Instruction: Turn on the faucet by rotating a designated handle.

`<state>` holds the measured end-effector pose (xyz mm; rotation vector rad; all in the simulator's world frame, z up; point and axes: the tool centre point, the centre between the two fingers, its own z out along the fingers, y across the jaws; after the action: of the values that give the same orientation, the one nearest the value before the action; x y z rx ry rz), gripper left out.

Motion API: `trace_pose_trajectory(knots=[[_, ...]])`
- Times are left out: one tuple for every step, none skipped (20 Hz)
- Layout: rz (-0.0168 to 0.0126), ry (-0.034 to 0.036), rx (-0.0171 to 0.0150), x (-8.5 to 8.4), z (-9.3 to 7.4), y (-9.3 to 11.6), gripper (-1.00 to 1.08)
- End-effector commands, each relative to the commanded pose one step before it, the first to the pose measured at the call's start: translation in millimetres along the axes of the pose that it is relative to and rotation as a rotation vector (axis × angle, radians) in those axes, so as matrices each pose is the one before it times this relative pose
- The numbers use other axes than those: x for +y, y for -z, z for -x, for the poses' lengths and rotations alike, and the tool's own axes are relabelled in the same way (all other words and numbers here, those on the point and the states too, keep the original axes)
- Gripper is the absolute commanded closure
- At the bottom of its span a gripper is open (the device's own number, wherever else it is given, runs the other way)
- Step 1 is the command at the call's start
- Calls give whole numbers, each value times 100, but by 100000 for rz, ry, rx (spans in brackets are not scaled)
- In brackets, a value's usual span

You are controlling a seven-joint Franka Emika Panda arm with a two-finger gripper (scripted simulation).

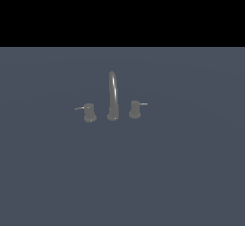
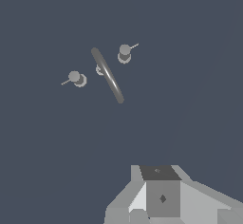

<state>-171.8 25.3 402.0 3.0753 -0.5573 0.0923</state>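
The faucet is seen from the front, at a distance and slightly above, in the exterior view; it is viewed from high overhead in the wrist view, shared by both.

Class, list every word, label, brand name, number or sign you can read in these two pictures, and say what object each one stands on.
There are none: no readable text in either view.
The faucet, its handle and the twin knob are plain dark grey, unmarked.
The gripper body carries only a small dark diamond mark, not a letter or number.
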Motion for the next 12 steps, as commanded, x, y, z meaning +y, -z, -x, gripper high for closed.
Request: trace_pose_trajectory(knots=[[11, -5783, -330, -821, -1298, -1948, 108], [26, -2195, -131, -321, -509, -738, 108], [25, -2153, -129, -315, -500, -724, 108], [24, -2117, -127, -310, -493, -711, 108], [24, -2085, -125, -305, -486, -700, 108], [23, -2057, -123, -301, -481, -690, 108], [23, -2032, -122, -298, -476, -682, 108], [24, -2010, -120, -295, -471, -674, 108], [24, -1992, -119, -291, -468, -668, 108], [25, -1976, -117, -288, -465, -662, 108], [26, -1962, -116, -286, -463, -657, 108], [28, -1949, -114, -284, -461, -652, 108]])
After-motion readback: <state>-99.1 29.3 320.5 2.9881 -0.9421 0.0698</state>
